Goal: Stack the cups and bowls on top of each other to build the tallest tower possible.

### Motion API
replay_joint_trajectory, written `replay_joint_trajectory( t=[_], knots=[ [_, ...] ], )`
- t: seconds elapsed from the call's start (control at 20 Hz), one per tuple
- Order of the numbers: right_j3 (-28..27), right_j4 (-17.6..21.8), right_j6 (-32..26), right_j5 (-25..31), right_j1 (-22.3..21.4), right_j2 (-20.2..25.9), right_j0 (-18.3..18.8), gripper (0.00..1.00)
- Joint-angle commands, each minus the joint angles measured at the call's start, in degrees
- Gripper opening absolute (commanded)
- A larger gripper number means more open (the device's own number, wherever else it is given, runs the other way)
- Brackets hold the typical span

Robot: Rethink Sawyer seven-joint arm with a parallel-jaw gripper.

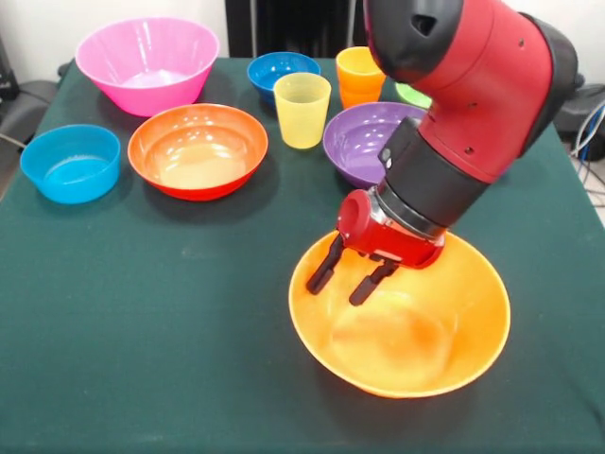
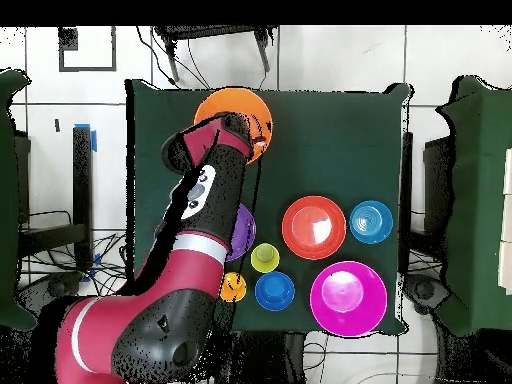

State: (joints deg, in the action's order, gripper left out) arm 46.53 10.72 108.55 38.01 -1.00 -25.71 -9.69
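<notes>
Gripper (image 1: 353, 279) hangs released, fingers spread, over the far rim of the yellow-orange bowl (image 1: 406, 355), which sits alone near the desk's front edge. Remaining bowls and cups, including the pink bowl (image 1: 146, 61) and yellow cup (image 1: 302, 110), stand unstacked along the robot-side edge.

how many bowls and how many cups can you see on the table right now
Bowls: 7 (pink, light blue, orange-red, dark blue, purple, yellow-orange, green mostly hidden by the arm)
Cups: 2 (yellow, orange)
Total: 9
</notes>
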Motion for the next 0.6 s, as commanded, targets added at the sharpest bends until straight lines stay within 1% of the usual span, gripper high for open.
replay_joint_trajectory(
  t=[0.05,0.15,0.3,0.6],
  knots=[
    [7.7,-4.4,-0.6,2.2,-6.6,12.1,1.3,1.00],
    [7.5,-5.9,-1.8,5.5,-8.9,13.6,1.2,1.00],
    [5.0,-7.9,-2.3,11.1,-10.9,14.4,0.8,1.00],
    [2.1,-10.3,-3.1,13.6,-12.3,16.7,1.4,1.00]
  ],
)
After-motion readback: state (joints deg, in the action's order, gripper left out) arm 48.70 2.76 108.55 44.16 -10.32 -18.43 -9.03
